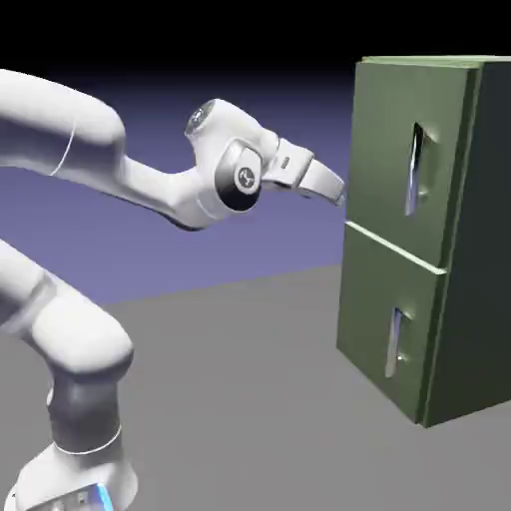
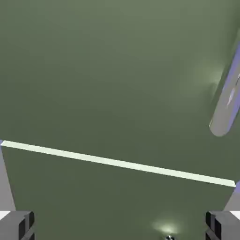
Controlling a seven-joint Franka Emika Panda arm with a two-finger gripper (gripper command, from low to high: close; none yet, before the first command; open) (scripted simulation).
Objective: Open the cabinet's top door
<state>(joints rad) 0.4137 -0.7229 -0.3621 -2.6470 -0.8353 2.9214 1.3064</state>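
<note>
The olive-green cabinet (image 1: 469, 299) stands at the exterior view's right, with both stacked doors flat and shut. Its top door (image 1: 394, 150) carries a vertical silver handle (image 1: 414, 172); the lower door (image 1: 374, 309) has its own handle (image 1: 394, 342). My gripper (image 1: 339, 192) hovers just left of the top door's lower left part, close to the panel and well left of the handle. In the hand view the top door (image 2: 117, 70) fills the frame, its handle's (image 2: 226, 103) lower end shows at the right, and the pale seam (image 2: 117, 162) between doors crosses below. The fingertips (image 2: 16, 225) stand far apart, open, holding nothing.
The grey floor (image 1: 250, 399) runs from the robot's base to the cabinet's foot. The cabinet's darker side (image 1: 484, 250) faces the exterior view's right. My arm's elbow and forearm (image 1: 150, 180) stretch across from the left.
</note>
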